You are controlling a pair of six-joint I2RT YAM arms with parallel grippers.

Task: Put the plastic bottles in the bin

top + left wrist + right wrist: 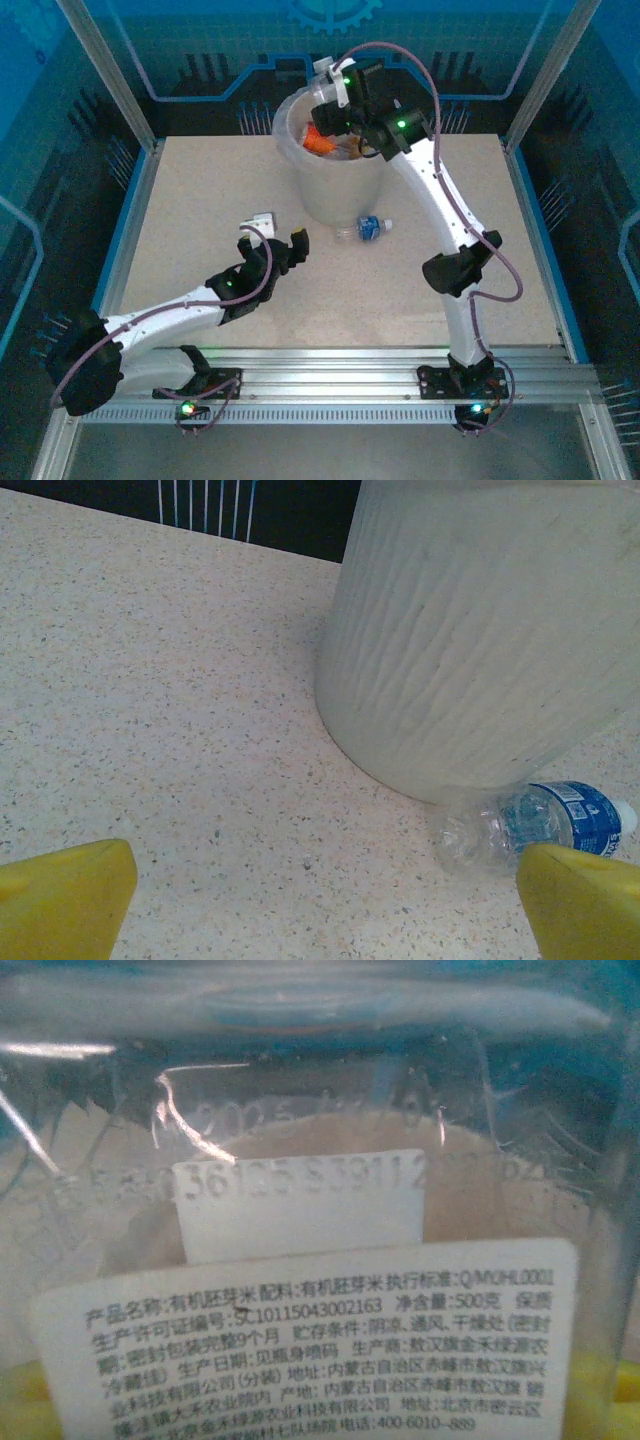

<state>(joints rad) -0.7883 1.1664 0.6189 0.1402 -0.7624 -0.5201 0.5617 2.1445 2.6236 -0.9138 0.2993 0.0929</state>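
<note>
one plastic bottle (366,229) with a blue label lies on its side on the table (200,200), just below and right of the bin's foot near the middle of the top view. in the left wrist view it sits at the lower right, just beside the bin's wall, and we cannot tell if they touch. the bin (330,195) stands at the upper middle, and we see orange and clear bottles (322,140) piled inside it. the left gripper (274,243), left of centre, hangs released, its yellow fingertips (65,905) wide apart above bare table. the right gripper (335,108) is over the bin's mouth. its wrist camera looks at a clear plastic container (320,1090) bearing a white label (310,1350) printed in chinese, with yellow showing at the lower corners. we cannot tell whether this hand is grasping it or has let go.
</note>
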